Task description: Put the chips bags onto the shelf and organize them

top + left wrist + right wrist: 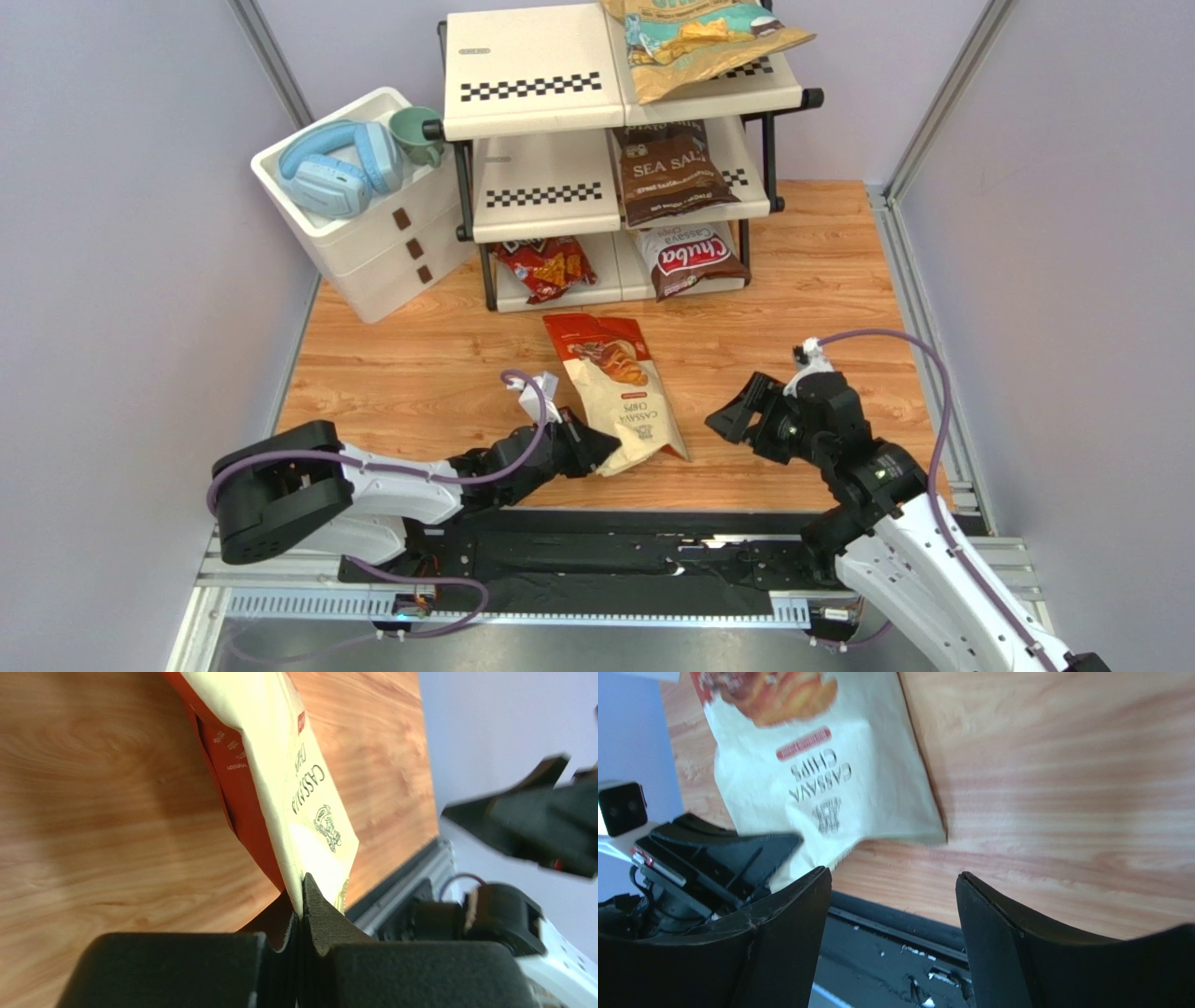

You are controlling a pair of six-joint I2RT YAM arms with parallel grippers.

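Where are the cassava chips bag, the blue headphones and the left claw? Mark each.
cassava chips bag (622, 403): top view, cream middle of its front.
blue headphones (330, 184): top view, left earcup.
left claw (302, 897): left wrist view, between the fingertips pinching the bag's edge.

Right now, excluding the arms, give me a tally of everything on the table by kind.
Chips bags: 5 (tan-teal bag, Sea Salt bag, Chuba bag, Doritos bag, cassava bag)
Shelf: 1
Drawer box: 1
Headphones: 1
Mug: 1
Total: 9
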